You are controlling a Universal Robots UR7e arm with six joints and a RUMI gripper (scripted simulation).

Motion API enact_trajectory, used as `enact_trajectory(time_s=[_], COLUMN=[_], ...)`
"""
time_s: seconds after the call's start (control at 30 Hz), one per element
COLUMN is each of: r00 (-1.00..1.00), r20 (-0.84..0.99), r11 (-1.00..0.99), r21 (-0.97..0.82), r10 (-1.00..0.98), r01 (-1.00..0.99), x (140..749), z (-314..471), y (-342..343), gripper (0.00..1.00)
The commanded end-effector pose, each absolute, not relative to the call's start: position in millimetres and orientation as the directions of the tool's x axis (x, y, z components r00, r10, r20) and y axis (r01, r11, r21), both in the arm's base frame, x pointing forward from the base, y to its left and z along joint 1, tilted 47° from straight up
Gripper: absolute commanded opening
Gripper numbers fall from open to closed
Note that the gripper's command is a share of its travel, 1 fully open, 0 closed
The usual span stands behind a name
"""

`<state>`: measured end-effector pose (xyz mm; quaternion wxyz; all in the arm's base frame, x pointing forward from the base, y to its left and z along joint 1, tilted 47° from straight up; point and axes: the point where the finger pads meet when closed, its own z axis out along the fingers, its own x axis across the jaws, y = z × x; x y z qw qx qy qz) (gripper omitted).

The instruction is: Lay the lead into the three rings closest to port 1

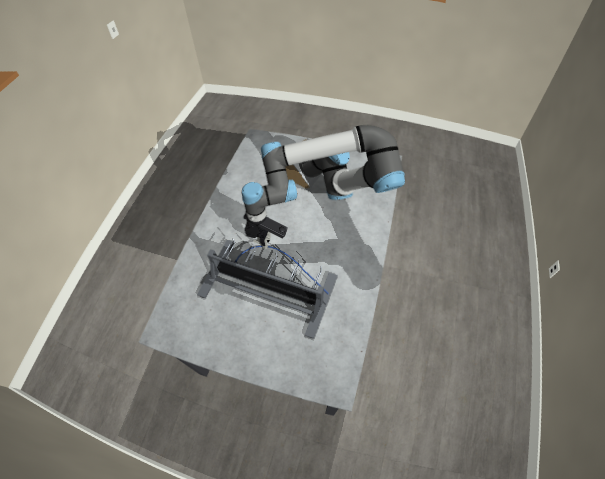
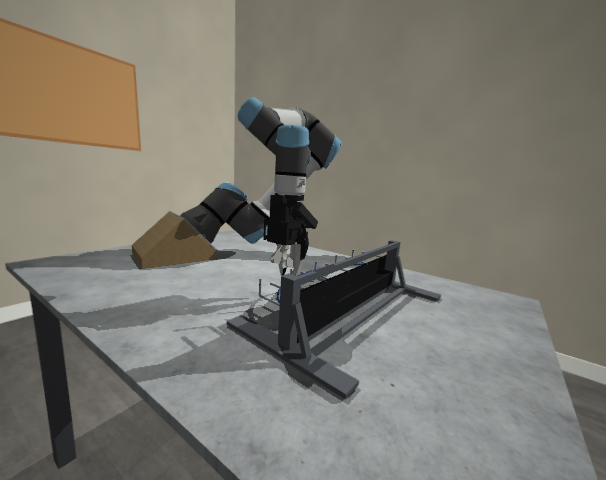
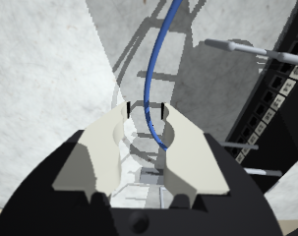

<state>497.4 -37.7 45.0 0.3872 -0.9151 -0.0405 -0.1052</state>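
The blue lead (image 1: pixel 295 260) (image 2: pixel 279 295) (image 3: pixel 149 71) curves along the port side of the grey rack (image 1: pixel 315 325) (image 2: pixel 339 381). My gripper (image 1: pixel 266 243) (image 2: pixel 289 272) (image 3: pixel 146 103) points down above the ring side of the rack. Its jaws are partly open. In the wrist view the lead passes through the gap between the fingertips, not pinched, and its lower part goes behind the right jaw. A steel ring (image 3: pixel 257 51) (image 2: pixel 260 287) sticks out from the rack; others stand in a row. The rack stands upright. The plugged end and which rings hold the lead cannot be made out.
The black port panel (image 3: pixel 286 147) lies right of the jaws in the wrist view, with ring prongs (image 3: pixel 264 172) close to the right jaw. The wooden block (image 1: pixel 297 176) (image 2: pixel 163 248) stands at the arm's base. The rack's top bar (image 2: pixel 344 262) runs beside the gripper.
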Motion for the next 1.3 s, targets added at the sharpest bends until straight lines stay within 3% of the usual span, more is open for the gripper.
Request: enact_trajectory(time_s=[0.0, 1.27], r00=[0.974, 0.974], r20=[0.225, 0.225], r11=[-0.697, -0.697], r21=[-0.700, -0.700], r10=[-0.008, -0.008], r01=[0.156, 0.156], x=[497.6, 498.7], z=[45.2, 40.7], y=[-38.2, -33.4], gripper=[0.20, 0.20])
